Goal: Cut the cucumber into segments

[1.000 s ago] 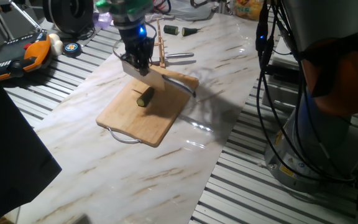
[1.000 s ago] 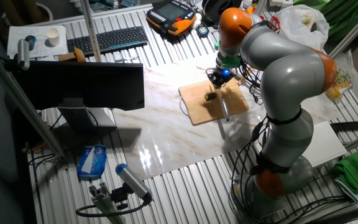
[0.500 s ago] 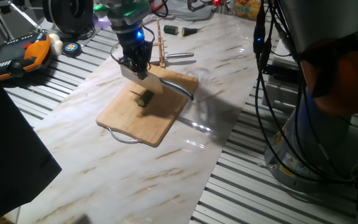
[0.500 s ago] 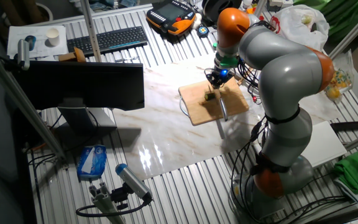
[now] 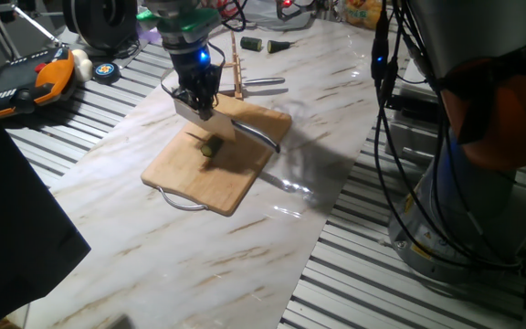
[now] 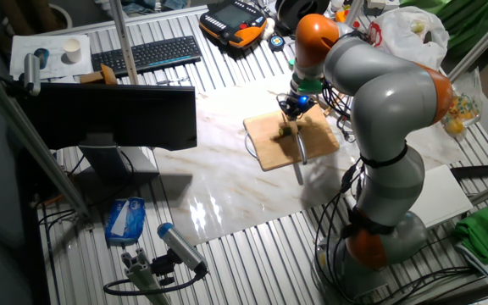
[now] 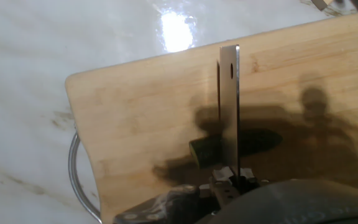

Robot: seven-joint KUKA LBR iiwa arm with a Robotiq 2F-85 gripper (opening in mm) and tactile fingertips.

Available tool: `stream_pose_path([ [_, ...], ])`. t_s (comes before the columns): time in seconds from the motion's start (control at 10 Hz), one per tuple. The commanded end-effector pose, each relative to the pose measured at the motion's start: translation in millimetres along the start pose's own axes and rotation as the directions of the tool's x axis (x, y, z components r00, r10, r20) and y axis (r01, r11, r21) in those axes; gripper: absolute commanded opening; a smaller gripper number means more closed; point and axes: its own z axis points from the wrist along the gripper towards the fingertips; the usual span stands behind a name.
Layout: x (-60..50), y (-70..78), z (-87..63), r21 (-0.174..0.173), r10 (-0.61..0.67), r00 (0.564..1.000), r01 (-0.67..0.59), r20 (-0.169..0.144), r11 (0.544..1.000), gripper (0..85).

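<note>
Over the cucumber (image 5: 211, 146), gripper (image 5: 196, 103) pointing down, knife (image 7: 230, 106) in grasp

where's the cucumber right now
The cucumber lies near the middle of the wooden cutting board, directly under the knife blade held by the gripper.
</note>
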Motion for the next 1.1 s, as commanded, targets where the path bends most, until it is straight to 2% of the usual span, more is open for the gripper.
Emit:
stream_pose_path([
  [0.0, -1.1, 0.0, 0.4, -0.005, 0.001, 1.000, -0.001, 0.003, 1.000, 0.7],
  [0.4, -0.9, 2.3, -1.9, 0.003, 0.004, 0.999, -0.004, 0.037, 1.000, 0.7],
  [0.5, -2.4, 2.2, -1.8, 0.013, -0.002, 0.999, 0.001, 0.042, 1.000, 0.7],
  [1.0, -9.9, 4.8, 6.4, 0.004, -0.002, 0.999, 0.002, 0.054, 1.000, 0.7],
])
